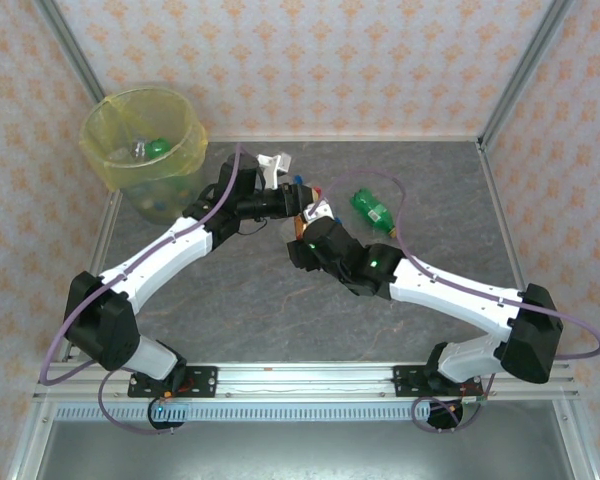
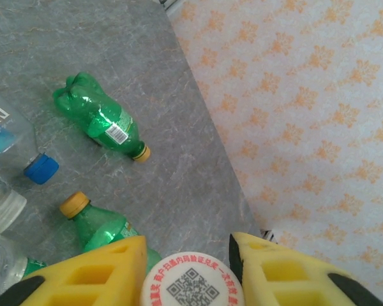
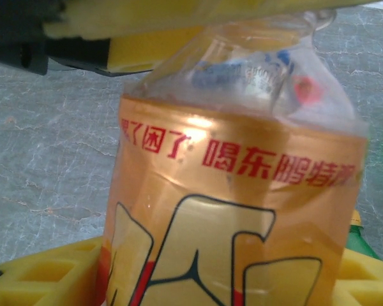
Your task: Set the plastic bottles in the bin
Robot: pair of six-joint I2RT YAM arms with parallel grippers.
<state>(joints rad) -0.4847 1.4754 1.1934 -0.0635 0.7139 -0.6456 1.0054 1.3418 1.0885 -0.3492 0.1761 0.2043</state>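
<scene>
At the left jaws: narrow closure on the neck of the orange bottle (image 3: 242, 210), just under its white cap (image 2: 191, 284). At the right jaws: half-wide span, clamped on the label-wrapped body of the same bottle. Read as a hand-over, staged over the middle of the counter (image 1: 280, 320). Probable reason: bin (image 1: 190, 140) at the far left corner, on the left arm's side. Expect release by the right jaws before any carry; treat this as judgement only.

Materials at the grip: thin clear plastic at the shoulder, glossy orange film label with red print, round cap bearing a square code. Yellow pads (image 2: 96, 274) with moulded rectangular recesses, apparently compliant, suited to a slick round wall.

Further out: green bottle (image 1: 372, 211) with yellow cap, on its side right of centre toward the far edge. Second green bottle (image 2: 99, 226) and clear bottle (image 2: 13, 143) with blue cap close by. Grey, marbled, matt counter. Round bin lined with a translucent yellow bag, several bottles inside.
</scene>
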